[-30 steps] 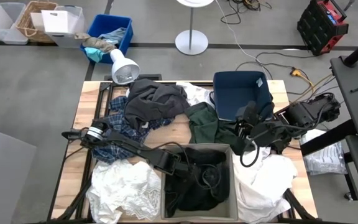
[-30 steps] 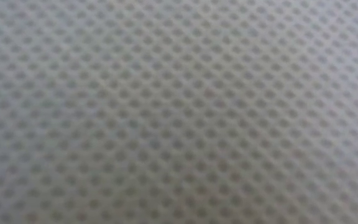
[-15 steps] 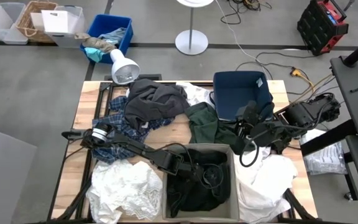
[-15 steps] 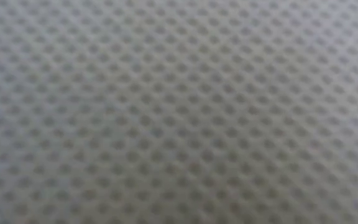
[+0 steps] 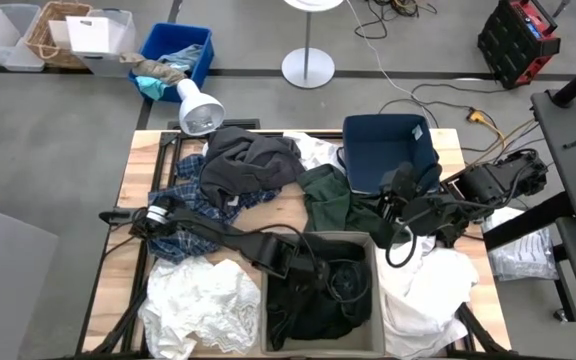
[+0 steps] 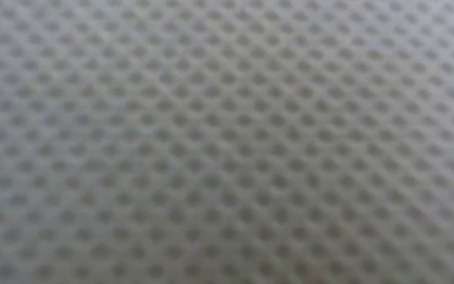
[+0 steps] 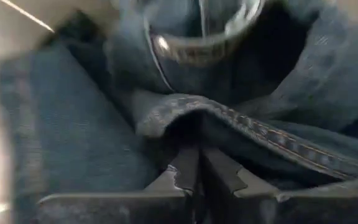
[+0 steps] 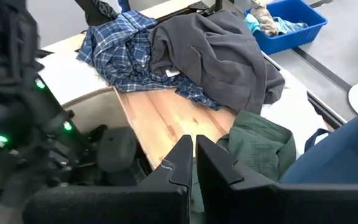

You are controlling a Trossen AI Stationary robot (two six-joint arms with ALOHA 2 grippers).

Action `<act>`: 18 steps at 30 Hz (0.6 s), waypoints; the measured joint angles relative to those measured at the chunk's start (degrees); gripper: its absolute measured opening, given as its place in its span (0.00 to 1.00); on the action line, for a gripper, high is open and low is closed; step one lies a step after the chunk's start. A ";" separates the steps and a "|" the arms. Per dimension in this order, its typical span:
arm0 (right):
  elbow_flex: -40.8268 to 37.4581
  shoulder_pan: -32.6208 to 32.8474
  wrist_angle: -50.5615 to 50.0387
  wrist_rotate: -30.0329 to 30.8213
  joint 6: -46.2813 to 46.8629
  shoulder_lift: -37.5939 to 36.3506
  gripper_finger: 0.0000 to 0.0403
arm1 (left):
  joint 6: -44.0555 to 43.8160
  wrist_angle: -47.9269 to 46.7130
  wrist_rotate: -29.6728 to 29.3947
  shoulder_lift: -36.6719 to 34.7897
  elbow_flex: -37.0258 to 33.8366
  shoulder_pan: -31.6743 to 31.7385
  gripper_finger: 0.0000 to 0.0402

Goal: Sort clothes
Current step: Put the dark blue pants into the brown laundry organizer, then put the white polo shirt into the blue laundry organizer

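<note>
Item: clothes sorting, left arm at work in the grey bin at lower centre of the high view. Left gripper lies low inside that bin over the black garment; in the left wrist view its fingers are pressed together, with a stitched fold of dark cloth just above the tips, and no cloth can be made out between them. Right gripper, right of centre beside the dark green garment and below the navy bin, waits with its fingers also together and nothing held. Unsorted stock: charcoal grey garment at upper centre, overlapping the plaid shirt to its left; white garments at lower left and lower right. The low view is covered by a pale dotted mesh cloth. Handling advice, as judgement: if the dark piece is already placed, lift the left gripper straight up so the fold does not snag, then part the fingers only above the next garment; pinch a single raised fold at the pile's edge so that one piece comes away alone, and keep clear of the right arm
</note>
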 joint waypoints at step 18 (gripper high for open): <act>-0.39 -1.01 -21.88 -23.97 15.10 -0.79 0.03 | 6.05 -26.17 -3.43 -4.29 20.71 3.16 0.00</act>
